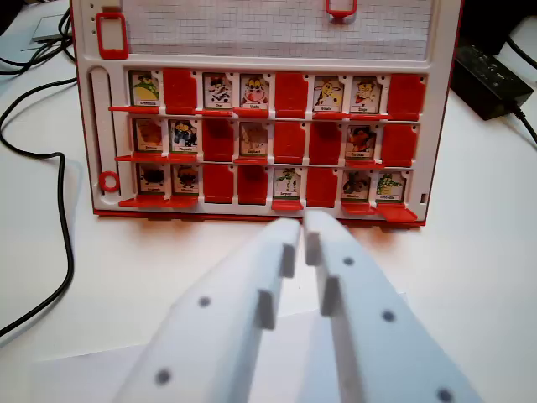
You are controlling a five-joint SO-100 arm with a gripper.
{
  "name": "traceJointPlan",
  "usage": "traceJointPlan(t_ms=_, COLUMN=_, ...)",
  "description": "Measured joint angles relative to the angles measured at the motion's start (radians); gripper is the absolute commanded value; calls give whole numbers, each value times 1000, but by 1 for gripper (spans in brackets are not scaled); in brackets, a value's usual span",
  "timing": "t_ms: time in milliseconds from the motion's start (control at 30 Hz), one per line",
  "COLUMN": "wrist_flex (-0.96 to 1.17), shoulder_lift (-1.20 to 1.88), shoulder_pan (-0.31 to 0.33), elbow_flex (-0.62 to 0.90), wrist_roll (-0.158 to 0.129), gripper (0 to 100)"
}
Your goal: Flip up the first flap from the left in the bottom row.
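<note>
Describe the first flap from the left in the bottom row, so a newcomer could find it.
Find the red game board standing on the white table. In its bottom row, take the leftmost flap, beside the white side channel holding a red ring. It shows a dark picture card, unlike the plain red flaps further along.

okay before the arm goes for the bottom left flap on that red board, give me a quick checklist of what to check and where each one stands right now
1. Target found: bottom-row leftmost flap in view, ok.
2. Flap state: its picture shows and a red lip lies along its lower edge, so whether it needs flipping, cannot tell.
3. Alignment: gripper sits near the board's middle, far toward the wrist view's right of the target, not ok.
4. Gripper shut and empty, ok.
5. Path: black cable lies on the left, apart from the flap, ok.
</note>
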Motion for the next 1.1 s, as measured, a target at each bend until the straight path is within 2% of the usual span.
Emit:
traceJointPlan(t_ms=500, wrist_flex=12, shoulder_lift=0, shoulder_pan=11, elbow_flex=-2, wrist_roll=-9, gripper=0)
traceJointPlan(t_ms=667, wrist_flex=12, shoulder_lift=0, shoulder_pan=11, elbow_flex=-2, wrist_roll=5, gripper=0)
traceJointPlan(t_ms=833, wrist_flex=-15, shoulder_lift=0, shoulder_pan=11, elbow_flex=-2, wrist_roll=3, gripper=0)
traceJointPlan(t_ms=1100, wrist_flex=-51, shoulder_lift=0, shoulder_pan=-43, elbow_flex=-2, wrist_roll=3, gripper=0)
